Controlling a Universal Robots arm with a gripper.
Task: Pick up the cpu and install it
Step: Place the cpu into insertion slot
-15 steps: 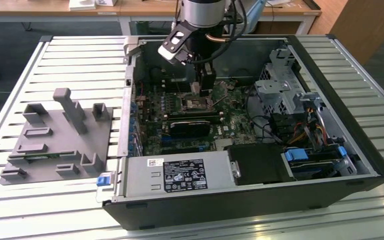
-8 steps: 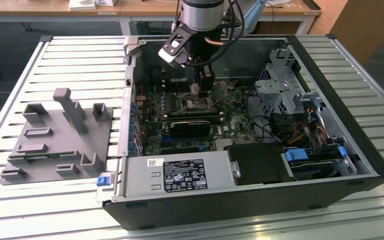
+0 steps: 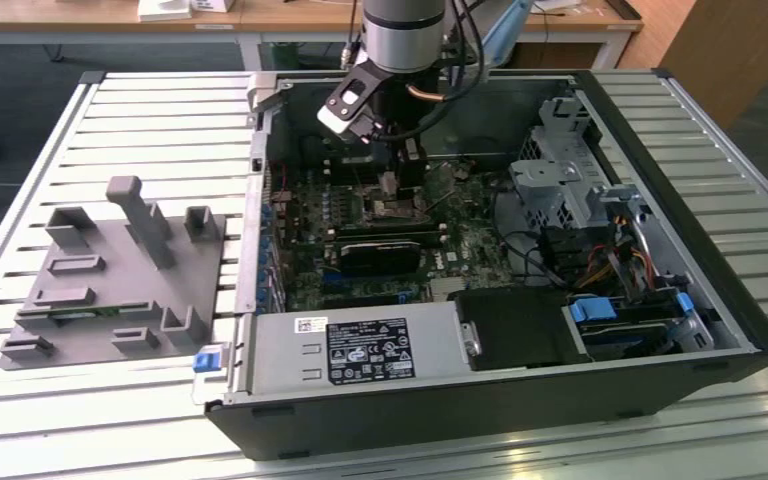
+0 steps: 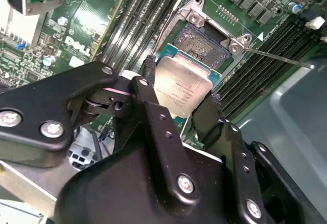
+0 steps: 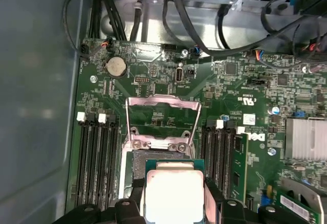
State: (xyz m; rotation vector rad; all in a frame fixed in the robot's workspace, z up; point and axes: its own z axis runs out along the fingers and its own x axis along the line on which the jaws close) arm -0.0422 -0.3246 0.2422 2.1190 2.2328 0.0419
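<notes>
The cpu point(image 4: 185, 83) is clamped by two edges in the gripper point(image 4: 180, 98), just above the open socket point(image 4: 203, 42) (metal frame point(image 5: 162, 112) stands open). I think it must stay flat, corners matched, with no pressing.

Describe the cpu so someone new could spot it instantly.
Inside the open computer case, find the green motherboard and the gripper above it. The cpu is the flat square chip clamped between its black fingers, just over the open socket. Its silver top sets it apart from the dark memory slots.
</notes>
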